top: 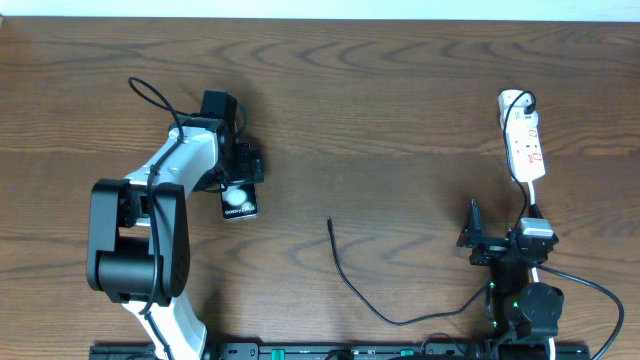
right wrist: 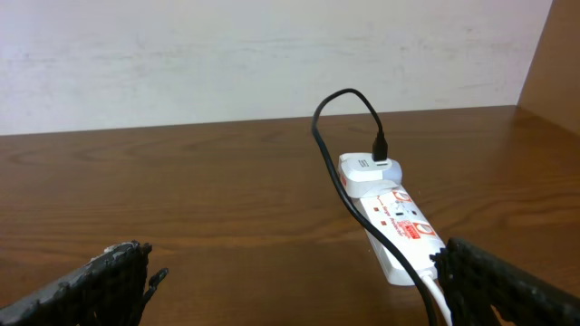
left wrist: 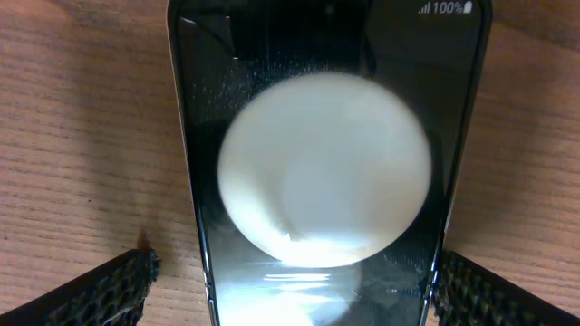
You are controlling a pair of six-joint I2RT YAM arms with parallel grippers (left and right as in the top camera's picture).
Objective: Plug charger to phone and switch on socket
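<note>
The phone point(top: 240, 205) lies flat on the wooden table at the left, its glossy black screen point(left wrist: 326, 181) reflecting a round white light. My left gripper point(top: 240, 183) point(left wrist: 290, 299) is open and straddles the phone's far end, one finger point(left wrist: 109, 290) apart from the left edge and the other finger point(left wrist: 494, 294) close by the right edge. The charger point(top: 345, 275) trails across the middle, its free tip point(top: 330, 221) on bare wood, well right of the phone. The white socket point(top: 522, 140) point(right wrist: 394, 217) lies at the far right. My right gripper point(top: 500, 224) point(right wrist: 299, 285) stands open with nothing in it, short of the socket.
A white adapter point(top: 515, 101) point(right wrist: 367, 172) sits in the socket's far end, and the black charger cable point(right wrist: 335, 177) loops out of it. The socket's white cord point(top: 537, 262) runs toward the right arm's base. A black rail point(top: 350, 352) lines the front edge, and a wall point(right wrist: 272, 54) stands behind the table.
</note>
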